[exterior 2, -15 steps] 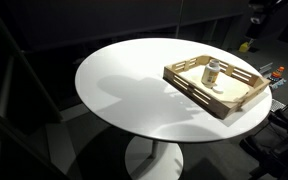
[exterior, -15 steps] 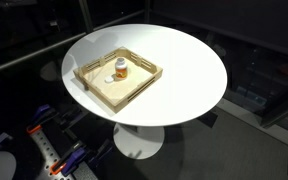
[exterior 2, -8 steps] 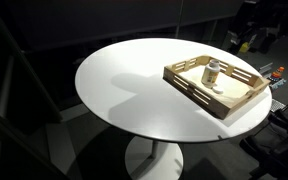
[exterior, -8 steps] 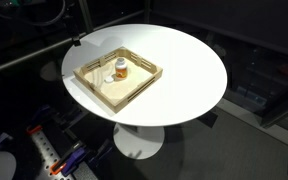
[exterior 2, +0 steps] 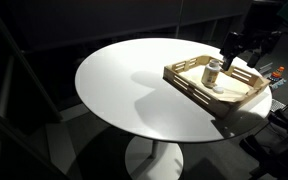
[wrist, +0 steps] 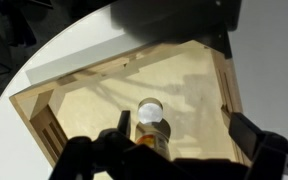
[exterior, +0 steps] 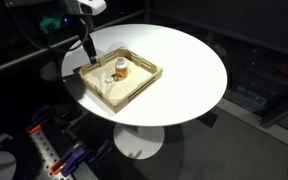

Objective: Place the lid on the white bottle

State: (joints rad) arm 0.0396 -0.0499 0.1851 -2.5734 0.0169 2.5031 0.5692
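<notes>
The white bottle (exterior: 121,70) stands upright in the wooden tray (exterior: 144,83), orange below and whitish above. It shows in both exterior views (exterior 2: 213,71). The lid (exterior: 110,80), a tiny white cap, lies on the tray floor right beside the bottle (exterior 2: 219,86). My gripper (exterior: 85,47) hangs open and empty above the tray's far corner (exterior 2: 242,50). In the wrist view the bottle (wrist: 151,134) sits near the left finger of the gripper (wrist: 184,135). A white round disc (wrist: 150,108) lies on the tray floor close to it; I cannot tell whether that is the lid.
The tray (exterior 2: 246,97) sits near one edge of a round white table (exterior: 189,70), also seen from the opposite side (exterior 2: 134,90). Dark floor and equipment surround the table. The tray's slatted walls (wrist: 229,85) rise around the bottle.
The arm has come into view and moved down over the tray's corner. The bottle, lid and tray have not moved.
</notes>
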